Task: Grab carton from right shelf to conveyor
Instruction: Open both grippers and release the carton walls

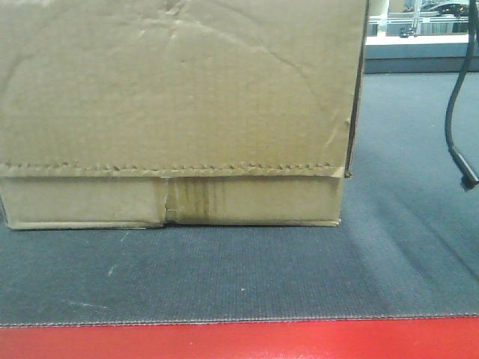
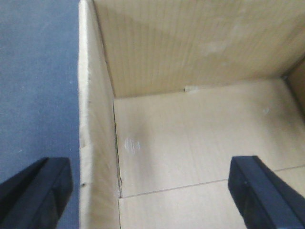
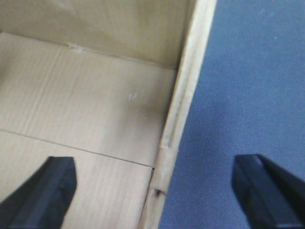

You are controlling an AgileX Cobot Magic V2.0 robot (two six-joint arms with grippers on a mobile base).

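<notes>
The carton (image 1: 172, 97), brown corrugated cardboard with a creased face and a perforated line near its bottom, stands on the dark grey conveyor (image 1: 299, 277) just behind the belt's red front edge. It is open-topped and nothing lies inside. My left gripper (image 2: 150, 195) is open and straddles the carton's left wall (image 2: 97, 157), one finger over the belt and one over the box floor. My right gripper (image 3: 155, 193) is open too, straddling the right wall (image 3: 178, 124) the same way. Neither finger pair touches the cardboard. The right shelf is out of view.
A black cable (image 1: 456, 97) hangs down at the far right above the belt. Behind the belt, at the top right, a pale ledge with a metal frame (image 1: 419, 30) shows. Bare belt (image 1: 419, 187) runs along the carton's right side.
</notes>
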